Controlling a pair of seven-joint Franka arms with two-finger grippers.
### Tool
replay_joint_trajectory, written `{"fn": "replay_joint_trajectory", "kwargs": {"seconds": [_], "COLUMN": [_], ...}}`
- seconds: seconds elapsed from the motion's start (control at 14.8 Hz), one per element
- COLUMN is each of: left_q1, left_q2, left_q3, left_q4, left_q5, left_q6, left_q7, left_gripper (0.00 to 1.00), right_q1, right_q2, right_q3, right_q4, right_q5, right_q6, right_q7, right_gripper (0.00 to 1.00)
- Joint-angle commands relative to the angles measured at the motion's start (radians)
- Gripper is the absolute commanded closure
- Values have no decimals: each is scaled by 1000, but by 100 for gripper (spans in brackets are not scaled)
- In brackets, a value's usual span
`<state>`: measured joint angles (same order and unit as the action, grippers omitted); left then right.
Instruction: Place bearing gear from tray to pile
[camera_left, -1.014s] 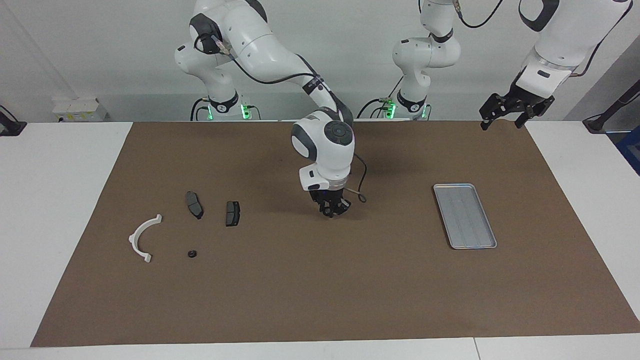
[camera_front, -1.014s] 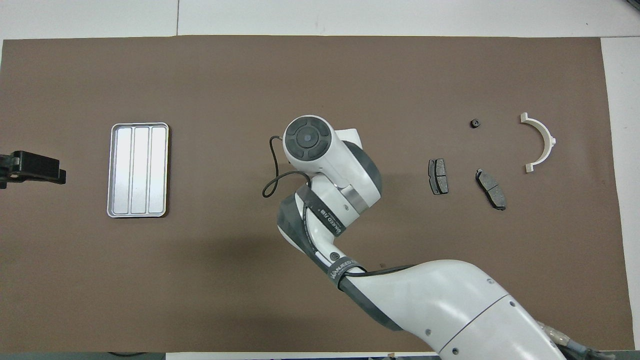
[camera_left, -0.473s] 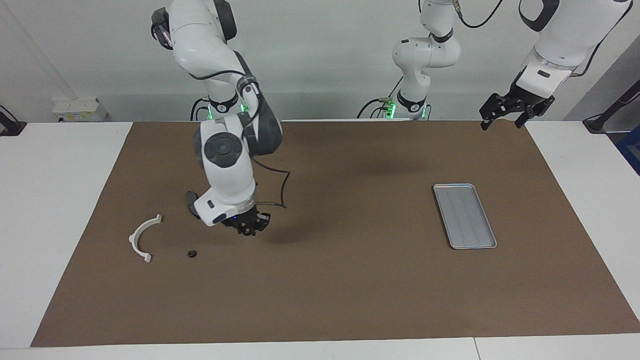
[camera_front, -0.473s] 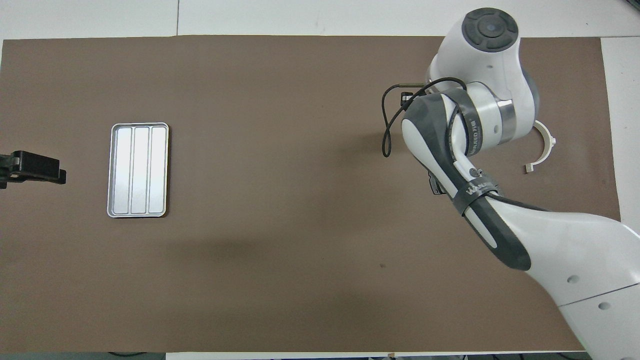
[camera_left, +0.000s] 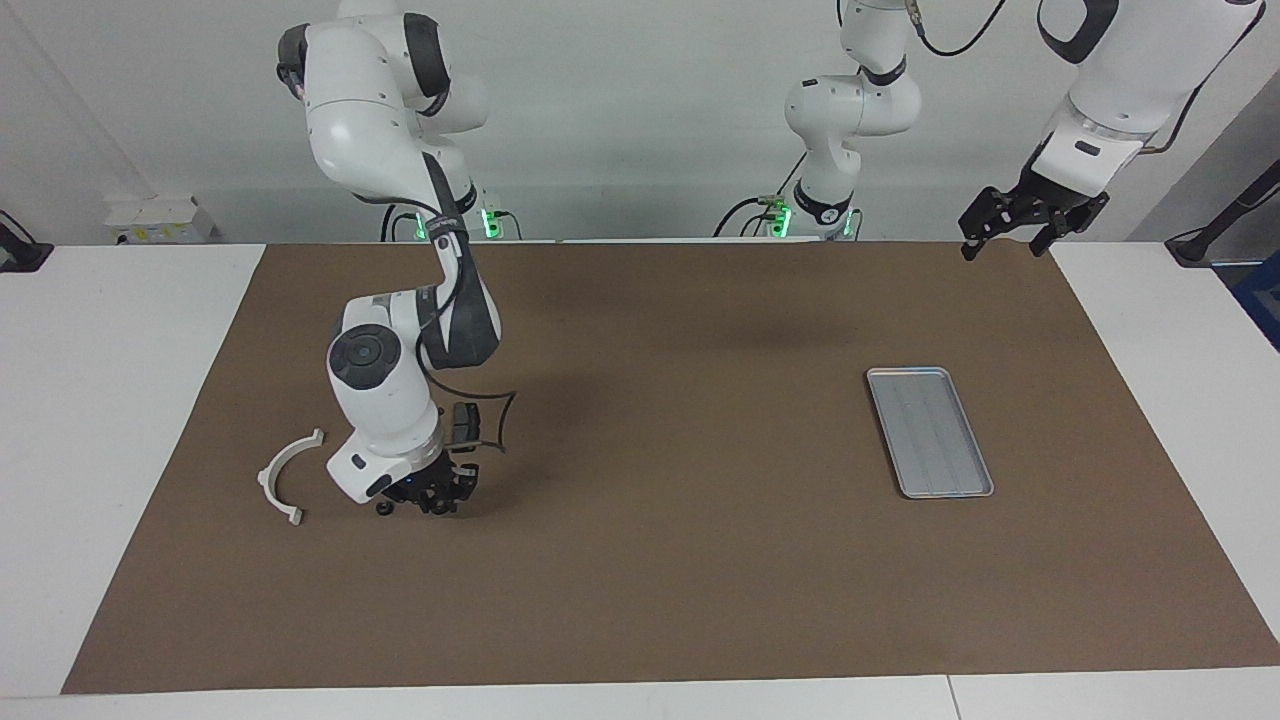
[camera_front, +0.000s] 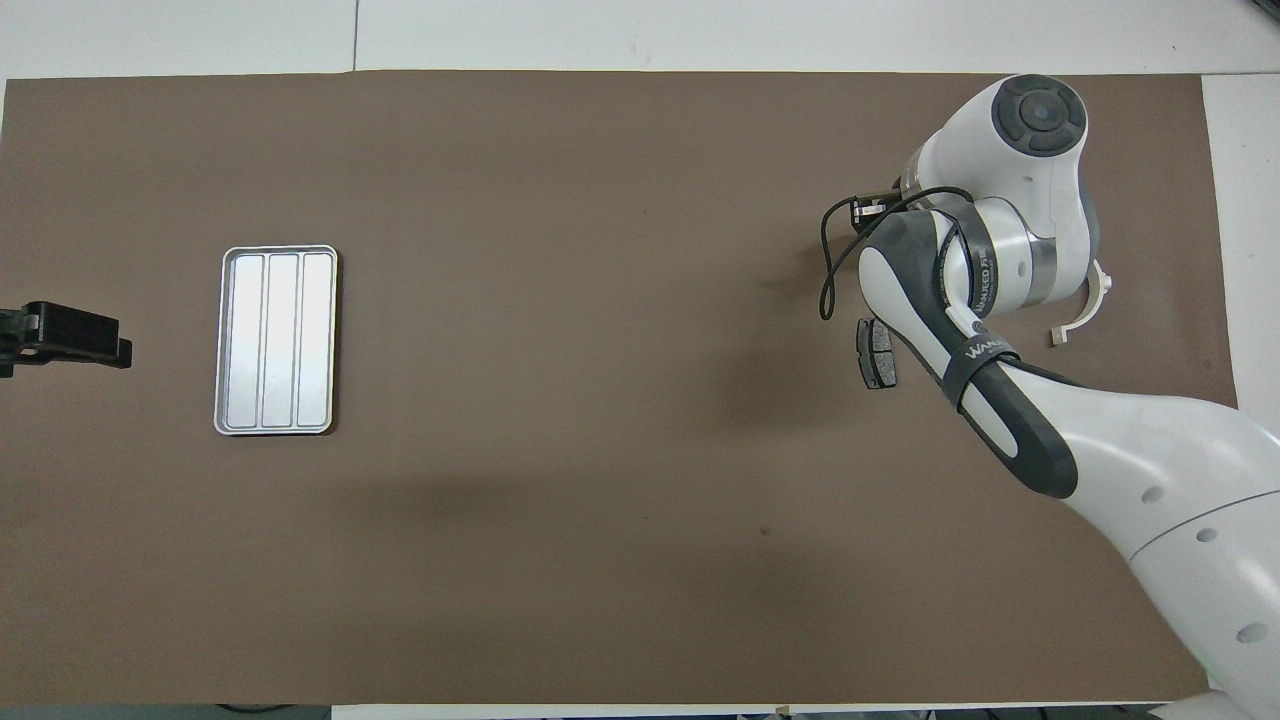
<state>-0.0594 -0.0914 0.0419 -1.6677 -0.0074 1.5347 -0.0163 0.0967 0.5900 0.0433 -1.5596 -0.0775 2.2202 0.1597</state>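
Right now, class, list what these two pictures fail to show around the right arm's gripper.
- Right gripper: whether it carries anything; too small in the facing view, under its own wrist overhead.
- Second brake pad: the right arm hides it in both views.
- White bracket: overhead, the arm covers half.

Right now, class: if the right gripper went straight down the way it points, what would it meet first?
Probably the brown mat, which the right gripper hangs just above. A small black part lies beside it, just off that line, though depth is hard to judge.
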Motion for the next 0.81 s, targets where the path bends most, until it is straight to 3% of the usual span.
{"fn": "replay_joint_trajectory", "kwargs": {"seconds": [0.0, 0.34, 0.41, 0.47, 0.74], "left_q1": [-8, -8, -8, -8, -8], "left_q2": [-21, -21, -21, -21, -21], "left_q3": [6, 7, 6, 7, 7], "left_q4": [-15, -15, -15, -15, -15], "left_q5": [-3, -3, -3, -3, -3], "left_q6": [-1, -1, -1, -1, -2], "left_q7": [4, 4, 4, 4, 4], "left_gripper": [0, 0, 0, 0, 0], "right_q1": [-25, -34, -41, -41, -40], "right_q2": [8, 19, 18, 13, -19], "right_q3": [15, 13, 13, 13, 13], "right_q4": [-31, -53, -54, -53, -53], "right_q5": [-1, 1, 1, 1, 1], "right_q6": [61, 99, 96, 93, 69], "right_q7": [-32, -37, -34, -31, -29], "right_gripper": [100, 100, 59, 1, 0]}}
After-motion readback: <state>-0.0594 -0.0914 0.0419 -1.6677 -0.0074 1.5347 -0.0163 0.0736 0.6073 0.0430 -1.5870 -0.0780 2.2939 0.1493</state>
